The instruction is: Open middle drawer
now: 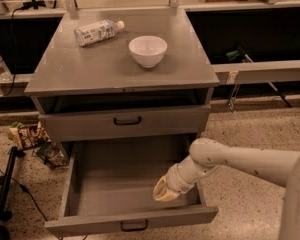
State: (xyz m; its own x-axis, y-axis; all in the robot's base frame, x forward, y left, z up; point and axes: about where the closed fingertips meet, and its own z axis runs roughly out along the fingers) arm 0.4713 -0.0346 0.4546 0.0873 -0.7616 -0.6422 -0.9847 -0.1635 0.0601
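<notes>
The middle drawer (115, 184) is a wide grey metal drawer. It stands pulled far out toward me, showing a plain grey empty interior. Its small black handle (134, 226) sits at the centre of the front. My gripper (162, 191), with pale yellowish tips on a white arm coming from the right, reaches down inside the drawer at its right side, just behind the front panel. The drawer above it (127, 120) is closed. Whatever lies below the open drawer is hidden by it.
On the cabinet top (80, 69) stand a white bowl (147, 50) and a plastic bottle (97, 32) lying on its side. Snack bags (27, 134) lie on the floor at the left. A black stand leg (5, 189) is beside them. A metal rail (270, 70) runs at the right.
</notes>
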